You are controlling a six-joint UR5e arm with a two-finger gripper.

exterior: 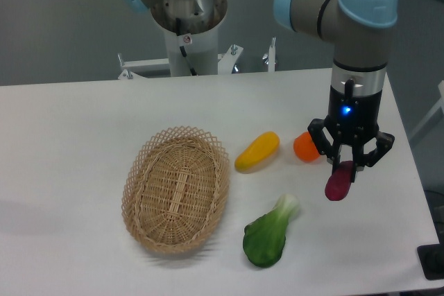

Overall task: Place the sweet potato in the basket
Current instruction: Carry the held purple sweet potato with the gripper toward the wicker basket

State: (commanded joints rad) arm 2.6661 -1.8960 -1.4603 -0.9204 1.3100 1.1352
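Nearest: green leafy vegetable (267,235) and basket (176,189) on the table (69,136). Further back, at right, the sweet potato (338,181) sits between the fingers of the gripper (350,166), which are closed narrowly on its upper end. Beyond: yellow fruit (257,151), orange (306,146).
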